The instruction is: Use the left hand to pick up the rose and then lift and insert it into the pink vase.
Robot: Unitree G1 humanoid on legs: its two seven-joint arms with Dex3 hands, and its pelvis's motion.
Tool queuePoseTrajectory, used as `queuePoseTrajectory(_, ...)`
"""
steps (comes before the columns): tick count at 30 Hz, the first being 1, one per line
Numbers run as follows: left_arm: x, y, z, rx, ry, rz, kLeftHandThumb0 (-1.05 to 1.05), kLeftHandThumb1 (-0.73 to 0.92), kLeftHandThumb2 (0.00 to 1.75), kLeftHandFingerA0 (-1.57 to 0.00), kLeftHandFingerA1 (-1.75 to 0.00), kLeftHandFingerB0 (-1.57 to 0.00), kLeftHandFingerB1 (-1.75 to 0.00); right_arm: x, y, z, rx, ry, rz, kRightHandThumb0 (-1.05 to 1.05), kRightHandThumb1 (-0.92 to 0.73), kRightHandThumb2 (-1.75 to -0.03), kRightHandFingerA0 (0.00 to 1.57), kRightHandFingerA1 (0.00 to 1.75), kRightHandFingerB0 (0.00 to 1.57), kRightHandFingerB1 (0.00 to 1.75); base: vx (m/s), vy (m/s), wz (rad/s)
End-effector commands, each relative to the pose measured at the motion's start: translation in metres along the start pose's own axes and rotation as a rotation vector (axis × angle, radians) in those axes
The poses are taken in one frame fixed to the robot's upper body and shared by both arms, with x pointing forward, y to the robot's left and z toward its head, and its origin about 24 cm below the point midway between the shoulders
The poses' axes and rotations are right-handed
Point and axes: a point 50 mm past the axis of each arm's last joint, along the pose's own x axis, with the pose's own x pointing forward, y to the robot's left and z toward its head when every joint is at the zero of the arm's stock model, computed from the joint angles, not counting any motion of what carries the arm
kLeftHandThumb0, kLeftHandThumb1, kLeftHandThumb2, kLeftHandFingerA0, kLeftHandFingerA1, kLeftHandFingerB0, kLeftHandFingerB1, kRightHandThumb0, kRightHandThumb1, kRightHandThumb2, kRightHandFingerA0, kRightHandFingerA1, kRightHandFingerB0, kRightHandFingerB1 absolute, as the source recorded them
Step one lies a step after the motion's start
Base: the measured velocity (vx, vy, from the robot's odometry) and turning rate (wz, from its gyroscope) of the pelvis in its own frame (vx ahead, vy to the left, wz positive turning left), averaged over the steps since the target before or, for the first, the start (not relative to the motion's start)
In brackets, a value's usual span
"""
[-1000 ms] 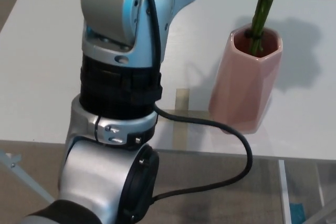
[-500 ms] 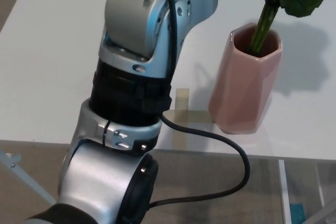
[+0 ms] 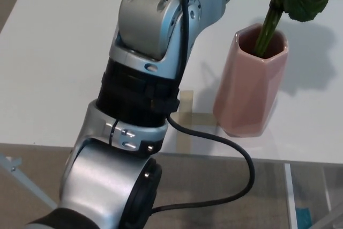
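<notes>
My silver-and-black left arm (image 3: 144,95) fills the left and centre, reaching up past the top edge; its fingers are out of sight, so I cannot tell their state. Right of it, on the white table (image 3: 48,52), the faceted pink ceramic vase (image 3: 248,87) holds the green rose stem (image 3: 267,30), leaning right, with leaves at top.

You see the pink vase (image 3: 251,87) standing upright on the white surface (image 3: 48,68), with the rose (image 3: 268,28) stem tilted inside its mouth, green leaves above.
</notes>
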Motion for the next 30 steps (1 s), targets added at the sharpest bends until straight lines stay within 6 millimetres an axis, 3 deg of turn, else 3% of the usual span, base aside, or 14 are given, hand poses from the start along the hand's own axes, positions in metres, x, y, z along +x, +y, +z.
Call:
queuePoseTrajectory(1,0.001,0.000,-0.006,-0.002,-0.021,-0.006,-0.16,0.82,0.67,-0.97,-1.47,-0.83,-0.86,-0.001,0.004,-0.003,0.015,0.010,0.013,-0.28,-0.66,-0.59,0.70,0.50,0.56,0.44,0.00,0.000,0.00)
queuePoseTrajectory(28,-0.007,-0.001,-0.042,-0.072,0.038,0.002,-0.18,0.84,0.67,-0.95,-1.39,-0.86,-0.80,0.000,0.007,0.002,0.021,0.007,0.016,-0.28,-0.66,-0.59,0.71,0.50,0.57,0.44,0.00,0.000,0.00)
queuePoseTrajectory(29,-0.012,0.001,-0.046,-0.050,0.049,-0.007,-0.23,0.79,0.63,-1.09,-0.82,-0.83,-0.51,0.001,0.008,0.004,0.009,0.003,0.019,-0.28,-0.66,-0.58,0.71,0.50,0.57,0.44,0.00,0.000,0.00)
queuePoseTrajectory(30,-0.014,0.001,-0.048,-0.043,0.052,-0.010,-0.23,0.79,0.63,-1.09,-0.82,-0.83,-0.51,0.001,0.008,0.004,0.006,0.002,0.020,-0.28,-0.66,-0.58,0.71,0.50,0.57,0.44,0.00,0.000,0.00)
